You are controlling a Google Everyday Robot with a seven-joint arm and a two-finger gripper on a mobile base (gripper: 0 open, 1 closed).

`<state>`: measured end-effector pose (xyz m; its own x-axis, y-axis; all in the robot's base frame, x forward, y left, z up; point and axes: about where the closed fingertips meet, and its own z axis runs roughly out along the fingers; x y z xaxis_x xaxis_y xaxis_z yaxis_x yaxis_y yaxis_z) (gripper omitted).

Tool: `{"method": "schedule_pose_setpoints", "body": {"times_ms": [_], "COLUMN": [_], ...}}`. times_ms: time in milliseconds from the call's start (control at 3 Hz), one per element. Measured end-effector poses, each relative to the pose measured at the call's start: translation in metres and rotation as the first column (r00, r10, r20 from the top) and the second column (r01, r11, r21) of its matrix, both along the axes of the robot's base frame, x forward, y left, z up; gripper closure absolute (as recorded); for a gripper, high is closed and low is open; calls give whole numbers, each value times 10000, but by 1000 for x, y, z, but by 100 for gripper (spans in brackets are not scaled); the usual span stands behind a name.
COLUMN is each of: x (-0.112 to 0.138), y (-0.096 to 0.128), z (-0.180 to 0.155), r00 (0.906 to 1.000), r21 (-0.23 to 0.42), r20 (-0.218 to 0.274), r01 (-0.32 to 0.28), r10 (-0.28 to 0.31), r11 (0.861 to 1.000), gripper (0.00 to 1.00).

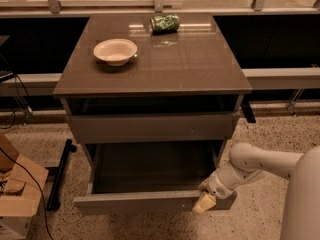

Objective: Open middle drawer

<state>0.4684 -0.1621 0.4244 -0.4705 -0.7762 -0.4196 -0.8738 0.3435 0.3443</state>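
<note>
The middle drawer (135, 202) is a grey-brown flat front standing pulled well out of the cabinet, its dark interior (150, 166) open to view. My gripper (205, 202), pale with a yellowish tip, is at the right end of that drawer's front edge, touching it. My white arm (260, 164) reaches in from the lower right. The top drawer front (150, 128) sits above it, nearly closed, with a dark gap under the cabinet top. The bottom drawer is hidden under the open one.
On the cabinet top (190, 64) stand a cream bowl (115, 51) at the left and a green can (164, 23) lying at the back. A cardboard box (17, 194) and a black bar (59, 174) are on the floor to the left.
</note>
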Motion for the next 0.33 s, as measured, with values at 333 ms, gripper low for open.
{"method": "schedule_pose_setpoints", "body": {"times_ms": [333], "x": [-1], "y": [1], "z": [-1], "r00": [10000], "r21": [11], "r20": [-29], "r01": [-18], "r10": [18], "r11": [10000], "gripper": [39]}}
